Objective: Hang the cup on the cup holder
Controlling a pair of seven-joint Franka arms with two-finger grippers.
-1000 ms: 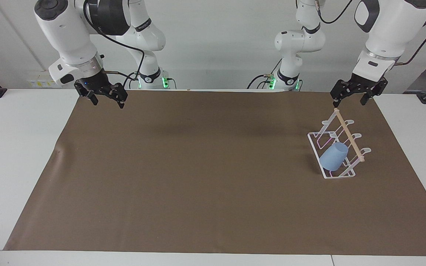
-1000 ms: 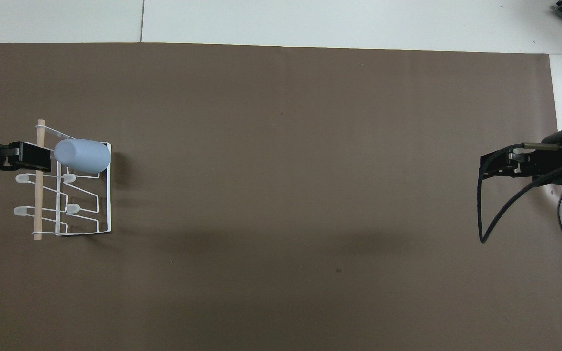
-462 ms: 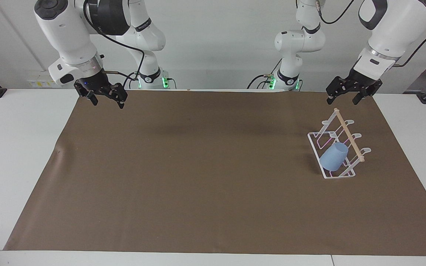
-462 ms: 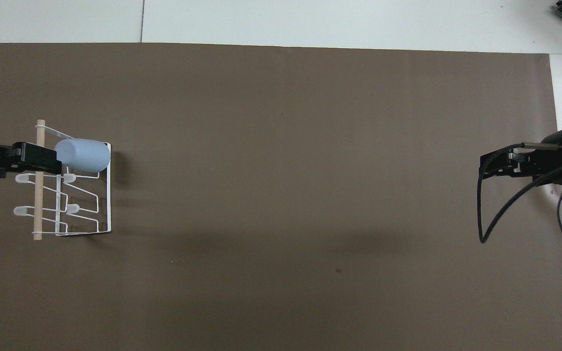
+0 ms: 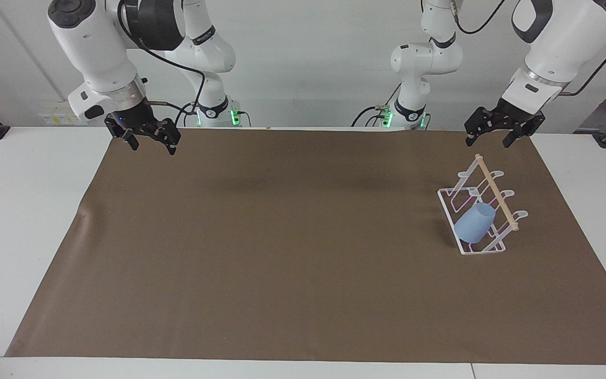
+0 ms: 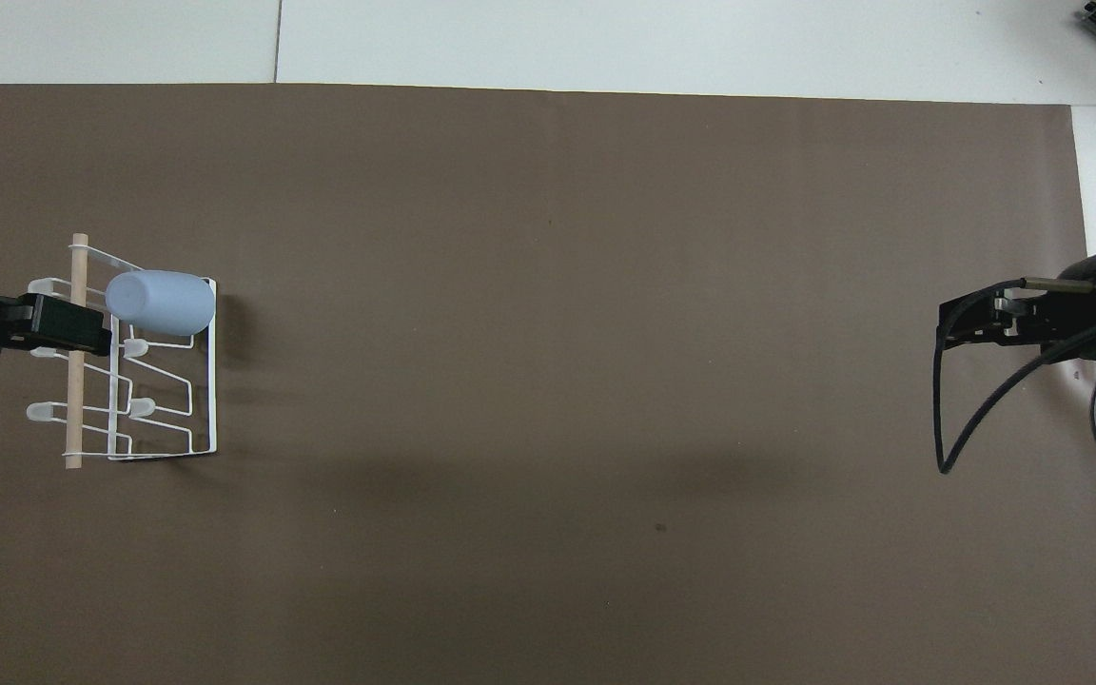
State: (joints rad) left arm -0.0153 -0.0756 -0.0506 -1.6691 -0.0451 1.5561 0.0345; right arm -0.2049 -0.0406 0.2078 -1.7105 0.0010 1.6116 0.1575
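1. We see the left tool (image 5: 494, 138) a little farther back toward the robots' edge of the desk (image 5: 29, 221) than a second ago, when its tips hung just above the near end of the wooden rod (image 5: 495, 192). It now hangs clear of the cup holder (image 5: 447, 208), fingers spread wide and holding nothing.
2. The cup (image 5: 474, 223) has not shifted over that second: it sits tilted over one of the holder's slanted prongs, at the end of the holder farthest from the robots, closed bottom toward the rod. The holder stands on the brown mat (image 5: 282, 252) near the left arm's end of the desk.
3. The right tool (image 5: 151, 146) waits where it was, wide and empty, over the mat's corner at the right arm's end by the robots' edge.
4. We judge the hanging done: the cup stays put with no tool touching it, and the left arm's retreat reads as the closing move.
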